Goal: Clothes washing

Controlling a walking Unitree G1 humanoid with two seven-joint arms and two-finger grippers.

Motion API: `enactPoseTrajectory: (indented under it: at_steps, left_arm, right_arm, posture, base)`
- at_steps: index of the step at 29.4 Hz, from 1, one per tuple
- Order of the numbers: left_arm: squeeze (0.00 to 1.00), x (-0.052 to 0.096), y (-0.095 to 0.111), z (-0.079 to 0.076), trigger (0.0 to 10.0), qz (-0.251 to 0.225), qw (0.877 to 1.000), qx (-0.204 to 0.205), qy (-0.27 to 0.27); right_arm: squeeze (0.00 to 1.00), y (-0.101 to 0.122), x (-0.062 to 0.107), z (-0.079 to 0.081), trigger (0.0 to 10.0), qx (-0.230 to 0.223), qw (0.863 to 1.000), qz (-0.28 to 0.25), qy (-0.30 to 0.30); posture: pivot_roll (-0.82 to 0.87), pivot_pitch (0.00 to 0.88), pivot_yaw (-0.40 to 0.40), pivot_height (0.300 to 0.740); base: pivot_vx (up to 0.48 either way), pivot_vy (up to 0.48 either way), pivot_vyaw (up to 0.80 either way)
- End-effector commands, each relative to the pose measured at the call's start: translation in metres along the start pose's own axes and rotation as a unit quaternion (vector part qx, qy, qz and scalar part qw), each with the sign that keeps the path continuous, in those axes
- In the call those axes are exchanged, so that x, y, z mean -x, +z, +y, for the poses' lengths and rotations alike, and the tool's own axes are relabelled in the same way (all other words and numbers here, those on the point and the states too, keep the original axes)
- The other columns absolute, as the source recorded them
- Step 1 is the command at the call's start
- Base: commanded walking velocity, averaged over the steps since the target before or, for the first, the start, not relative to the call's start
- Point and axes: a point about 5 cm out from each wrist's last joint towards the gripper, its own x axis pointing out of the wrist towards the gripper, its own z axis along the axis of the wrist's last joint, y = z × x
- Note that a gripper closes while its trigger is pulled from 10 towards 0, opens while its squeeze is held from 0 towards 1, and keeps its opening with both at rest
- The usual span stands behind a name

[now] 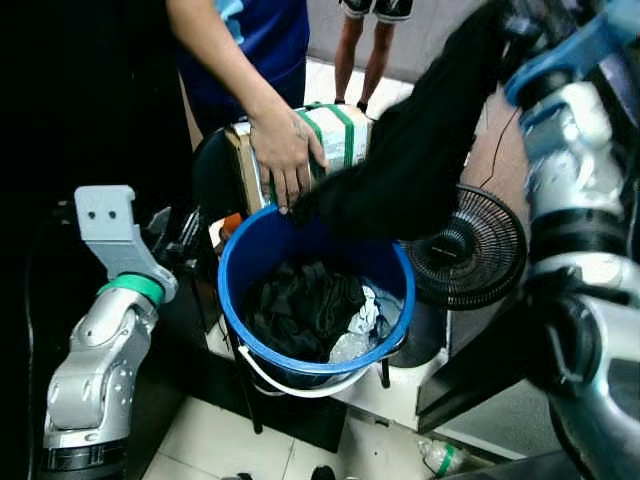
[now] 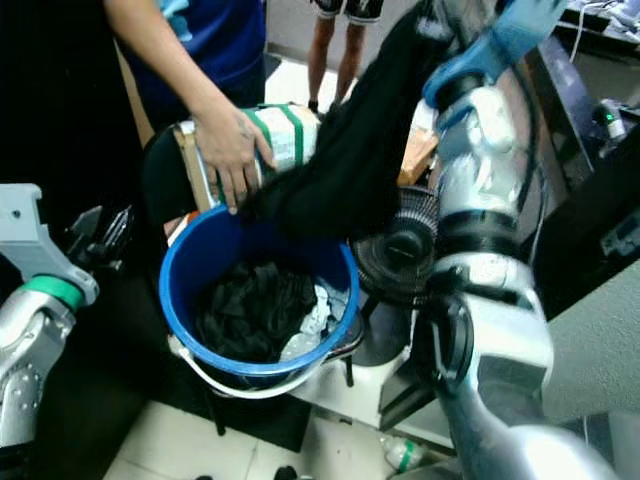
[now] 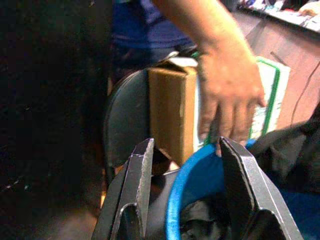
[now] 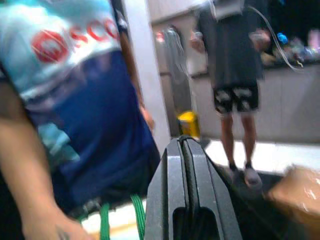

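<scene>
A blue bucket (image 1: 228, 285) with a white handle stands in the middle, holding dark clothes (image 1: 300, 305) and a bit of pale cloth. A black garment (image 1: 420, 150) hangs from the upper right down to the bucket's far rim. My right gripper (image 4: 184, 145) is raised high with its fingers pressed shut, and the garment trails from it. My left gripper (image 3: 185, 150) is open at the bucket's left side. Its two fingers (image 3: 137, 175) stand just short of the blue rim without touching it.
A person's hand (image 1: 285, 150) rests on a cardboard box with green straps (image 1: 338, 135) just behind the bucket. A black fan (image 1: 470, 250) stands to the right. Another person (image 1: 365, 40) stands further back. A plastic bottle (image 1: 440, 458) lies on the floor.
</scene>
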Motion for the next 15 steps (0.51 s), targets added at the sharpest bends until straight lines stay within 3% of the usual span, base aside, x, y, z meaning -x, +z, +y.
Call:
enactPoseTrajectory:
  at_steps: [1, 2, 5, 7, 10, 11, 15]
  left_arm:
    - [0.00, 0.000, -0.005, -0.001, 10.0, 0.006, 1.000, -0.004, 0.003]
    - [0.00, 0.001, -0.005, -0.004, 10.0, 0.005, 1.000, 0.000, 0.003]
    - [0.00, 0.002, -0.008, -0.008, 10.0, 0.007, 1.000, 0.010, 0.001]
    - [0.00, 0.005, -0.013, -0.016, 10.0, 0.012, 1.000, 0.017, -0.004]
    - [0.00, 0.006, -0.015, -0.018, 10.0, 0.012, 1.000, 0.012, -0.002]
    - [0.00, 0.005, -0.012, -0.016, 10.0, 0.000, 1.000, -0.009, 0.010]
    - [0.00, 0.004, -0.010, -0.015, 10.0, -0.006, 1.000, -0.015, 0.017]
  right_arm:
    - [0.00, -0.005, 0.005, -0.004, 5.2, 0.001, 1.000, 0.008, -0.016]
    - [0.00, -0.022, 0.017, -0.005, 10.0, -0.023, 0.999, 0.032, -0.026]
    - [0.00, -0.038, 0.030, 0.001, 10.0, -0.017, 0.998, 0.054, -0.014]
    - [0.00, -0.056, 0.049, 0.017, 10.0, 0.006, 0.997, 0.071, 0.021]
    - [0.00, -0.062, 0.056, 0.023, 10.0, 0.024, 0.996, 0.082, 0.038]
    - [0.00, -0.068, 0.064, 0.029, 10.0, 0.047, 0.992, 0.097, 0.061]
    - [0.00, -0.070, 0.068, 0.031, 10.0, 0.046, 0.992, 0.098, 0.063]
  posture:
    - [0.11, 0.003, -0.029, 0.740]
    - [0.11, 0.002, -0.022, 0.740]
    - [0.11, 0.001, -0.020, 0.740]
    - [0.11, 0.002, -0.019, 0.740]
    - [0.10, 0.001, -0.020, 0.740]
    - [0.10, 0.000, -0.025, 0.740]
    - [0.11, 0.000, -0.027, 0.740]
  base:
    - [0.000, 0.000, 0.00]
    - [0.000, 0.000, 0.00]
    - [0.000, 0.000, 0.00]
    - [0.000, 0.000, 0.00]
    - [0.000, 0.000, 0.00]
    - [0.000, 0.000, 0.00]
    - [0.000, 0.000, 0.00]
